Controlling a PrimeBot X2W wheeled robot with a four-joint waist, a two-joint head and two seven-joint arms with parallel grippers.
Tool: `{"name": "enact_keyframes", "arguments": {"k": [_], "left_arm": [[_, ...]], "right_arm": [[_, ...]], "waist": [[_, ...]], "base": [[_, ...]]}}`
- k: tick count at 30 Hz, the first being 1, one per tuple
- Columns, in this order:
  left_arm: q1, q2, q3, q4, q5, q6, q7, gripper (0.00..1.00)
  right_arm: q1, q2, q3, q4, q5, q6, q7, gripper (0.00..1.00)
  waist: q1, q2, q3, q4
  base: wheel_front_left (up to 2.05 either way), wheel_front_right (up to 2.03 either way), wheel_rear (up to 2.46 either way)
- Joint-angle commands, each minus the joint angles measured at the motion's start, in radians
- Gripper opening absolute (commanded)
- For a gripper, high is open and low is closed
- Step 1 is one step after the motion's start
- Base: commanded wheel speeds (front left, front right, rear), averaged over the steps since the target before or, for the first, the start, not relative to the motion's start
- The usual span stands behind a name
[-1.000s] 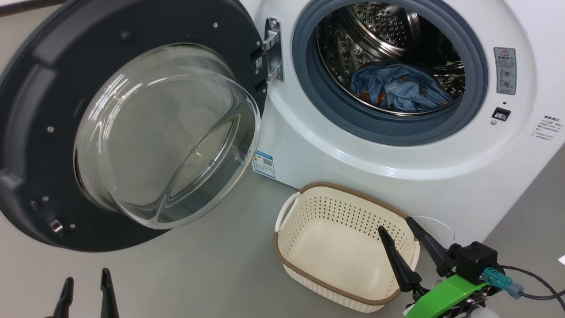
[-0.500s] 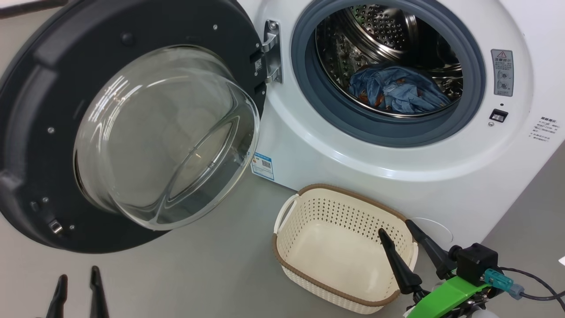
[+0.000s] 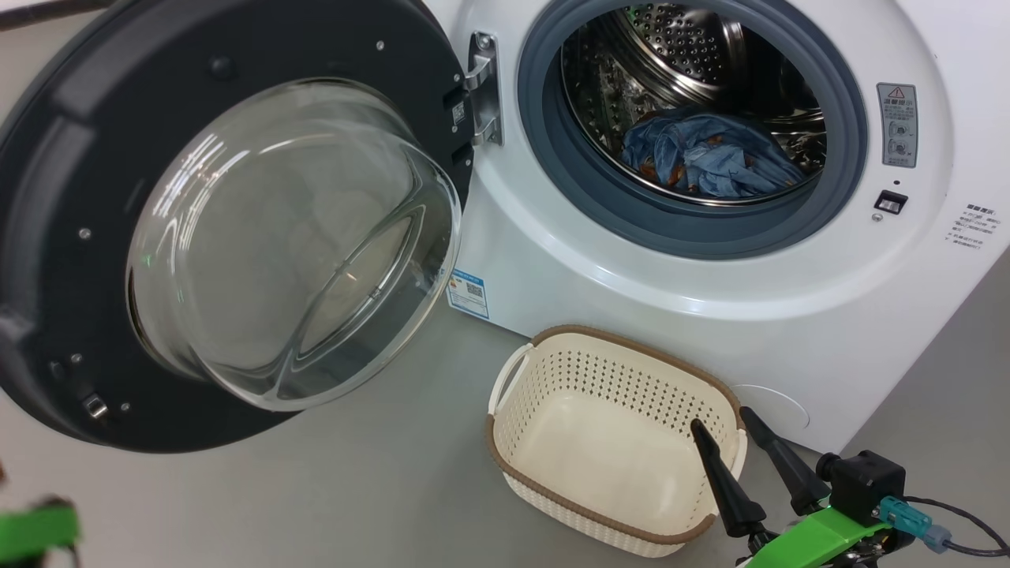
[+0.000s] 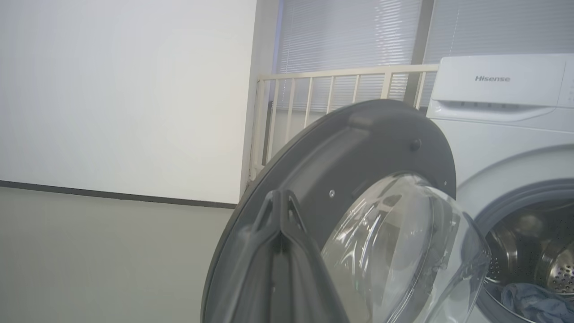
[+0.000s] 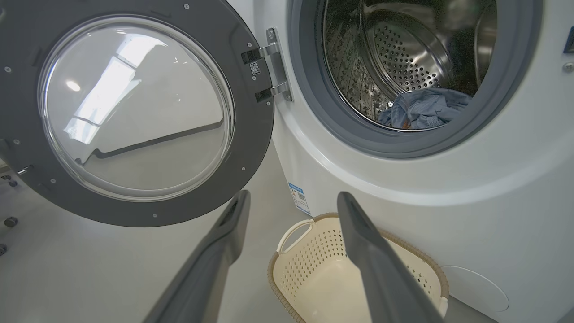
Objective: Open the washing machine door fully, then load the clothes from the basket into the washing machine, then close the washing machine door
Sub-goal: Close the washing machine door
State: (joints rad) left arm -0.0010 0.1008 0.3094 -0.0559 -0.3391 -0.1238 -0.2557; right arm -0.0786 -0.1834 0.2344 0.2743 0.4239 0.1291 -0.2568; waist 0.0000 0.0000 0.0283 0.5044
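Clothes (image 3: 710, 162): inside the drum, basket (image 3: 600, 371) bare.
Door (image 3: 63, 158): stands wide at left; left hand by its edge.
Left hand (image 4: 280, 199): pinched together, holding nothing.
Right hand (image 3: 722, 420): spread wide.

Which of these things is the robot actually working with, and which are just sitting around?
Part of the job: washing machine, its open door, blue clothes in the drum, empty basket.
Just there: cream railing, window blinds, grey floor.
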Motion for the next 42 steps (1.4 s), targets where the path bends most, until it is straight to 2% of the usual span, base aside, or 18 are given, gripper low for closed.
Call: {"name": "enact_keyframes", "arguments": {"k": [1,7,12,18,19,20,24,29,32,42], "left_arm": [[-0.093,0.07,0.041,-0.029,-0.06,-0.005,-0.006,0.0],[-0.264,0.326,0.019,0.074,-0.3,-0.007,-0.006,0.0],[-0.386,0.489,-0.006,0.23,-0.551,-0.007,-0.001,0.0],[-0.498,0.645,-0.063,0.406,-0.837,-0.007,0.138,0.0],[-0.535,0.673,-0.083,0.458,-0.935,-0.007,0.221,0.0],[-0.544,0.691,-0.093,0.485,-0.962,-0.007,0.254,0.0],[-0.577,0.728,-0.139,0.589,-1.078,-0.007,0.433,0.0],[-0.617,0.738,-0.145,0.692,-1.214,-0.007,0.637,0.0],[-0.626,0.744,-0.149,0.743,-1.257,-0.007,0.732,0.0],[-0.62,0.715,-0.163,0.758,-1.298,-0.007,0.846,0.0]], "right_arm": [[-0.001,0.004,0.01,-0.029,-0.011,0.002,-0.005,1.0],[0.005,0.016,-0.003,-0.036,-0.017,0.002,-0.005,1.0],[0.003,0.017,-0.005,-0.039,-0.021,0.002,-0.005,1.0],[-0.005,0.009,-0.006,-0.044,-0.022,0.002,-0.005,1.0],[-0.007,0.004,-0.007,-0.046,-0.023,0.002,-0.005,1.0],[-0.008,0.002,-0.007,-0.046,-0.023,0.002,-0.005,1.0],[-0.017,-0.008,-0.007,-0.047,-0.025,0.002,-0.005,1.0],[-0.035,-0.014,0.001,-0.047,-0.03,0.002,-0.005,1.0],[-0.045,-0.02,0.008,-0.046,-0.031,0.002,-0.005,1.0],[-0.063,-0.039,0.012,-0.048,-0.032,0.002,-0.005,1.0]], "waist": [[0.0,0.0,0.0,-0.001],[0.0,0.0,0.01,-0.008],[0.0,0.0,0.024,-0.025],[0.0,0.0,0.048,-0.04],[0.0,0.0,0.055,-0.041],[0.0,0.0,0.059,-0.042],[0.0,0.0,0.074,-0.046],[0.0,0.0,0.094,-0.056],[0.0,0.0,0.106,-0.062],[0.0,0.0,0.127,-0.071]], "base": [[0.0,0.0,0.0],[0.0,0.0,0.0],[0.0,0.0,0.0],[0.0,0.0,0.0],[0.0,0.0,0.0],[0.0,0.0,0.0],[0.0,0.0,0.0],[0.0,0.0,0.0],[0.0,0.0,0.0],[0.0,0.0,0.0]]}}
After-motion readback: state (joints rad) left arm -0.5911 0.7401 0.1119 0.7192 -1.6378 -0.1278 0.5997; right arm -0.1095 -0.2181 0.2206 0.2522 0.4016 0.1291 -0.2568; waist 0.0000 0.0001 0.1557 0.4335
